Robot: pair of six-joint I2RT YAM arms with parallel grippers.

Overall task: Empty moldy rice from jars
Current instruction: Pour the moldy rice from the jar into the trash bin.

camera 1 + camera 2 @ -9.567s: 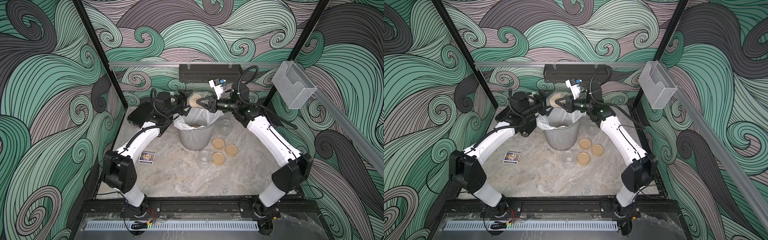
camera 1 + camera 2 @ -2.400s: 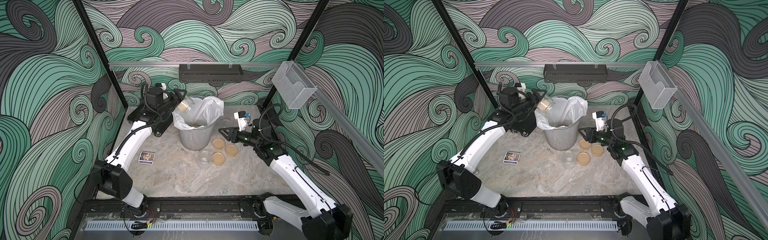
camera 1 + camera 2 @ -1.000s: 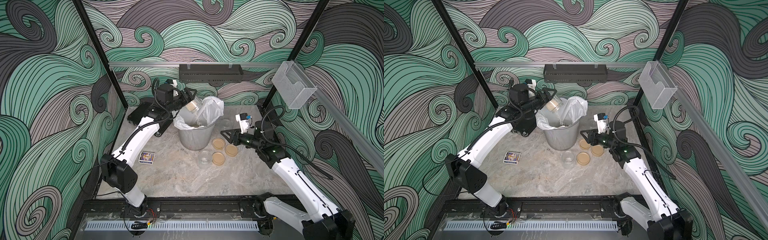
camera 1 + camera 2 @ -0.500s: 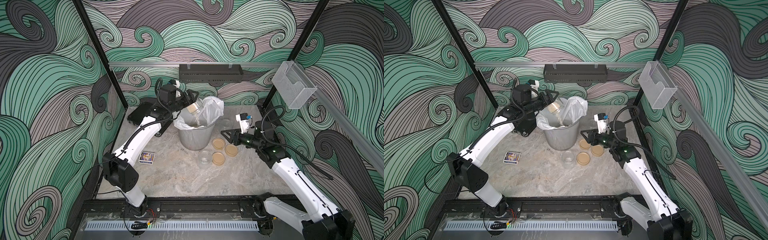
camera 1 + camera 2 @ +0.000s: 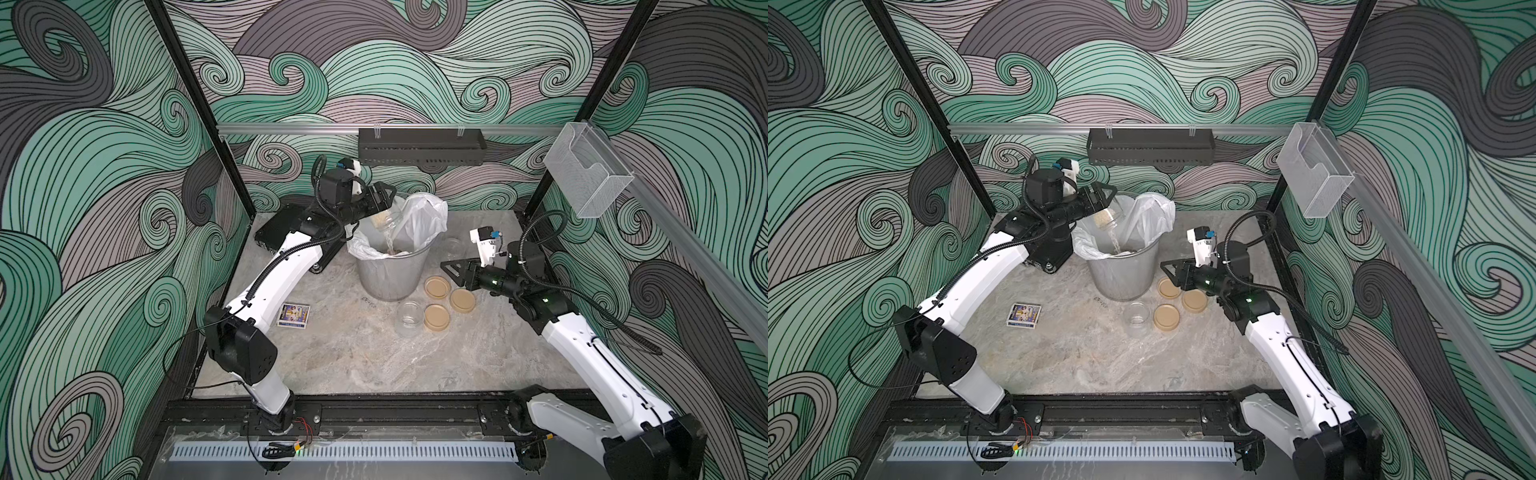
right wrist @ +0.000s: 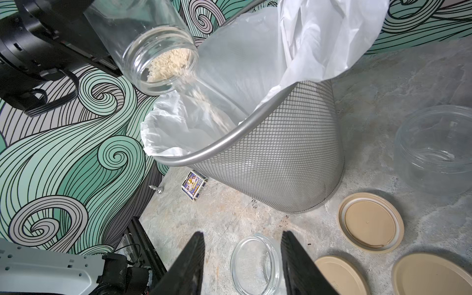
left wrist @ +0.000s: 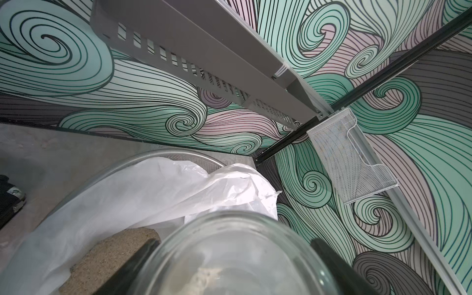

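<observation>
Moldy rice (image 6: 166,63) streams from the mouth of a tilted jar (image 6: 143,43) into the mesh wastebasket (image 6: 281,166), just above centre in both top views. The left gripper (image 5: 382,201) is clamped around that jar's clear wall, with the jar's mouth angled down over the white liner (image 6: 306,38). Right of the basket, the right gripper (image 6: 242,233) hangs partly spread and holds nothing, near three tan lids (image 6: 370,222) and an empty jar (image 6: 255,263) on the table (image 5: 374,357). A second empty jar (image 6: 434,153) stands just right of the basket.
</observation>
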